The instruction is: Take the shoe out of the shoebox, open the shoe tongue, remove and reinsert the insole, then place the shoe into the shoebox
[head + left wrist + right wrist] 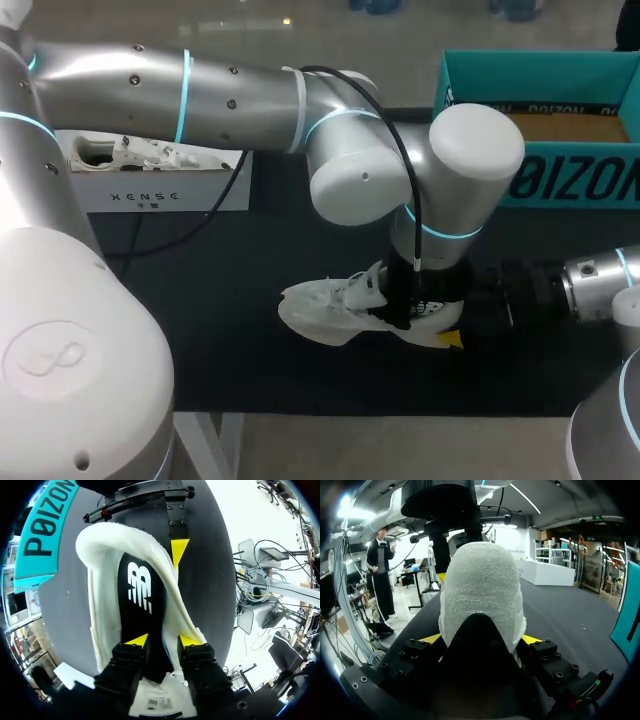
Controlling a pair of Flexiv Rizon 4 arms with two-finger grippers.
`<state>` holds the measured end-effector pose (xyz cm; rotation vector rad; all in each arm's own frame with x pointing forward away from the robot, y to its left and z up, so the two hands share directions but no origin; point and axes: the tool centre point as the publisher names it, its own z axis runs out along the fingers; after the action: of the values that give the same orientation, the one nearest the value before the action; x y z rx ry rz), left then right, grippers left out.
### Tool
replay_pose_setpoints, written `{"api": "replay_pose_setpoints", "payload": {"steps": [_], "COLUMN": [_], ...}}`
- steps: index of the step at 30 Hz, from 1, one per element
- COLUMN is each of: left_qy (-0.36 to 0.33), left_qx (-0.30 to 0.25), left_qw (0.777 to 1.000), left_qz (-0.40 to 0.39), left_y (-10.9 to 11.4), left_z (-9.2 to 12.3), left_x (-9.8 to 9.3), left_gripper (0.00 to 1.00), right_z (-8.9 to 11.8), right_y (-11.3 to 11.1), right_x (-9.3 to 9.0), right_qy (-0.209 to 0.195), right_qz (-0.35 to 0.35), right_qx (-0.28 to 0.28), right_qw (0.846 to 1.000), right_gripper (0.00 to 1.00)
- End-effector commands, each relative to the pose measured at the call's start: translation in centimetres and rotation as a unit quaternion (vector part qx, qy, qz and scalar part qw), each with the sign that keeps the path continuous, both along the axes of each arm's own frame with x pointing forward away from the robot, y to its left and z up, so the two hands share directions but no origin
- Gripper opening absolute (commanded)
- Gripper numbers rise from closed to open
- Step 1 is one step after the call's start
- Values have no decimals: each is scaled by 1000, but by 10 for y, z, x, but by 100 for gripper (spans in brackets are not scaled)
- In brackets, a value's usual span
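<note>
The white shoe lies on the black mat mid-table, its toe toward my left. My left gripper points straight down into its opening. In the left wrist view the black insole with a white logo lies inside the shoe, and my left gripper stands over it, yellow tips apart and open. My right gripper comes in from the right and is shut on the heel. In the right wrist view the fuzzy white heel fills my right gripper. The open teal shoebox stands at the back right.
A white box holding white items sits at the back left, with a black cable trailing beside it. My left arm's big elbow joints hang over the middle of the mat, just in front of the shoebox.
</note>
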<state>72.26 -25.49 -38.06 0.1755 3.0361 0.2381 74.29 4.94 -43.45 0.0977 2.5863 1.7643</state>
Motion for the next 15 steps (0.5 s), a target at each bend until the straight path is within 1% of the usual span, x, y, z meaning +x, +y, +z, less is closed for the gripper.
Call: {"api": "replay_pose_setpoints", "payload": {"steps": [1, 9, 13, 14, 15], "left_qy": [-2, -8, -25, -36, -39], "left_qx": [-11, -29, -54, -60, -60], "left_qw": [1000, 999, 998, 997, 997], "left_qz": [-14, -17, -21, -15, -10], "left_y": [1, 1, 2, 3, 3], "left_z": [-7, -31, -45, -48, -50], "left_x": [1, 14, 19, 19, 20], "left_gripper": [35, 36, 36, 33, 21], "right_z": [-3, -3, -3, -3, -3], "right_y": [-1, -1, -1, -1, -1], "right_x": [0, 0, 0, 0, 0], "right_qy": [1, 1, 1, 1, 1], "right_qz": [-1, -1, -1, -1, -1], "right_qx": [-1, -1, -1, -1, -1], "right_qw": [1000, 1000, 1000, 1000, 1000], "right_gripper": [0, 0, 0, 0, 0]}}
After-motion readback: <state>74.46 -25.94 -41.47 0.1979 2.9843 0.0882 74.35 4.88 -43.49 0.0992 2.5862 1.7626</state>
